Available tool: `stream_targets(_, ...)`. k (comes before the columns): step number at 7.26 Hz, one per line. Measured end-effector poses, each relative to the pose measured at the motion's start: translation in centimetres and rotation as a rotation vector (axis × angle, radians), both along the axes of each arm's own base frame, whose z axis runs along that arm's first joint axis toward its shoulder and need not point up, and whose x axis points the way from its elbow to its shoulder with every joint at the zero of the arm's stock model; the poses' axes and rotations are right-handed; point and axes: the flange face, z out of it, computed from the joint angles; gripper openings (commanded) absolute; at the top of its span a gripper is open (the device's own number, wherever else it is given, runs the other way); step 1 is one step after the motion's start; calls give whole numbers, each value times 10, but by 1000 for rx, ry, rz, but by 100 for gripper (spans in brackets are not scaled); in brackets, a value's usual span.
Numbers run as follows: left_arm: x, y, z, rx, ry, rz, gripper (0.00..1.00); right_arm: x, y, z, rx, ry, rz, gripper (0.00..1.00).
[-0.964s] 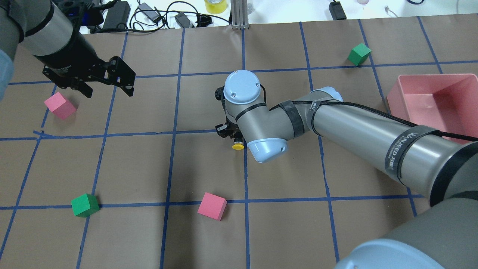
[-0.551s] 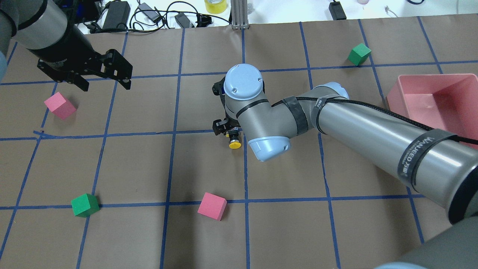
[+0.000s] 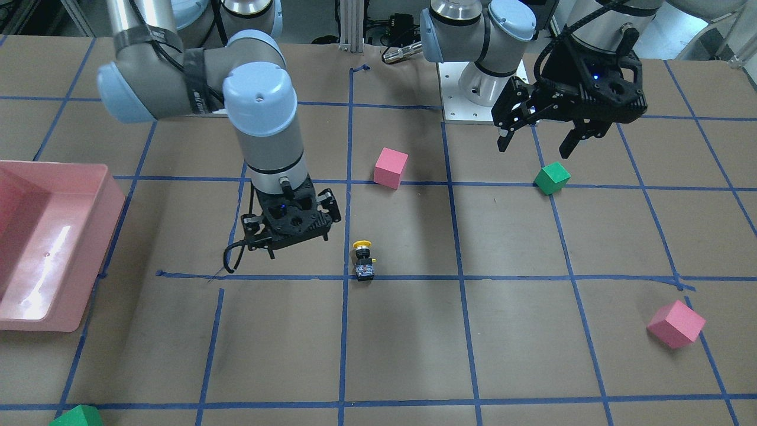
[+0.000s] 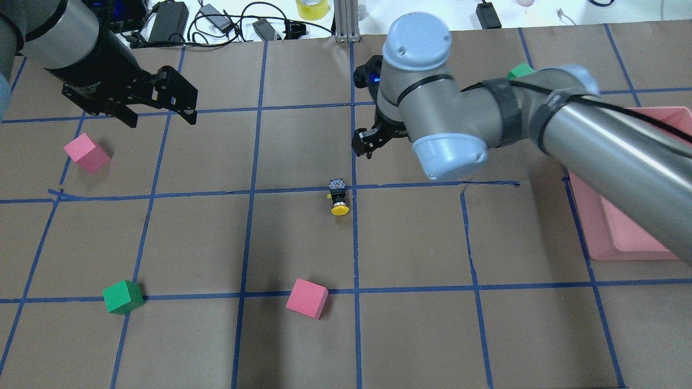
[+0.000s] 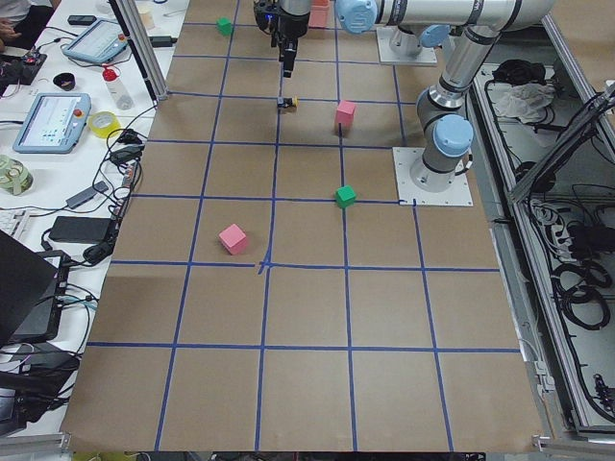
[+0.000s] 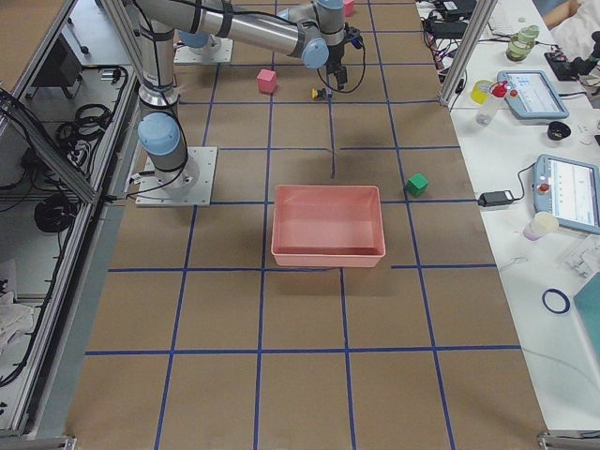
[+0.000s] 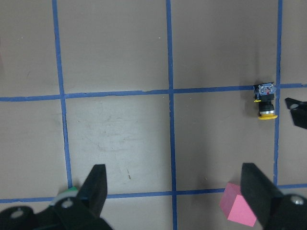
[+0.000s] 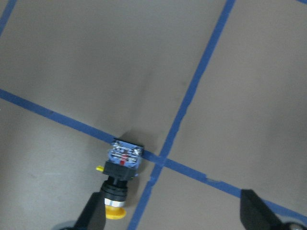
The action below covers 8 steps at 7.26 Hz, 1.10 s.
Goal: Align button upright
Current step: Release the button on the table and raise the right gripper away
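Both our left gripper (image 3: 535, 148) and right gripper (image 3: 293, 236) hang spread and empty. The tiny yellow-capped, black-bodied push-button (image 4: 339, 199) lies on its side beside a blue tape crossing (image 4: 354, 187). Next, we judge, the right gripper must move up and away, leaving it where it lies.

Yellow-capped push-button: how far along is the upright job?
Done: right gripper has handled the button and let it go; the small yellow-capped push-button lies on its side by a blue tape crossing. In hand: nothing; right gripper and left gripper are open, empty. Left: move the right gripper up and away.
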Motion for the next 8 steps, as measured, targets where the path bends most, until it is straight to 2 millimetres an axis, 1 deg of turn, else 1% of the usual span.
stream_targets(1,0,-2,-2,-8,10,-1,100,-44,-5,35,20,17,-36,100)
stream_targets(2,2,-3,-10,-4,0,0,100,-80,-6,69,34,25,-80,100)
stream_targets(3,5,-5,-21,-16,-17,4,100,-100,-2,103,49,28,-107,100)
stream_targets(4,7,-8,-31,-44,-30,16,100,-109,5,135,59,30,-120,100)
stream_targets(5,8,-9,-41,-54,-31,34,100,-112,11,156,66,32,-128,100)
stream_targets(6,8,-11,-50,-48,-28,47,100,-113,15,168,67,33,-133,100)
stream_targets(8,2,-15,-74,-28,5,50,100,-113,21,179,64,34,-144,100)
